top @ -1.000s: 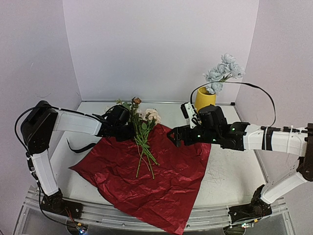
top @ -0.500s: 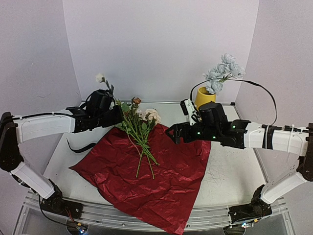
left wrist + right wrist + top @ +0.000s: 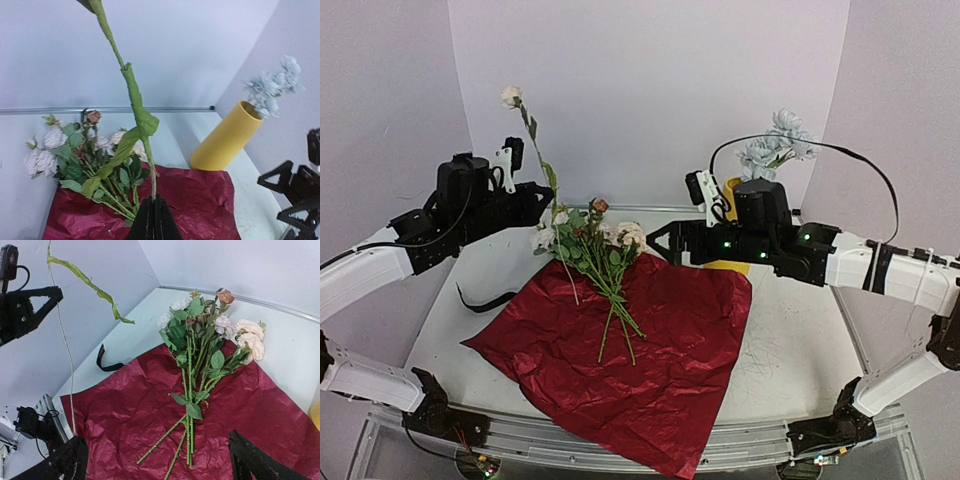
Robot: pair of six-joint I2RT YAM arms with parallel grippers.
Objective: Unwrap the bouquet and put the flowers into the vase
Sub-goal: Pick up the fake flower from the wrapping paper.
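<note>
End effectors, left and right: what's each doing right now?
Left end effector: closed on the thin green stem of one white artificial flower.
Right end effector: open, holding nothing.

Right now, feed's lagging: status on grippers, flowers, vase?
Left gripper shut on white flower stem, held high. Right gripper open over red paper. Other flowers on paper; vase partly behind right arm.

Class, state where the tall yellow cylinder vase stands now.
Left wrist view: the tall yellow cylinder vase stands far right on the table, just beyond the crinkled red paper, holding pale blue flowers.
</note>
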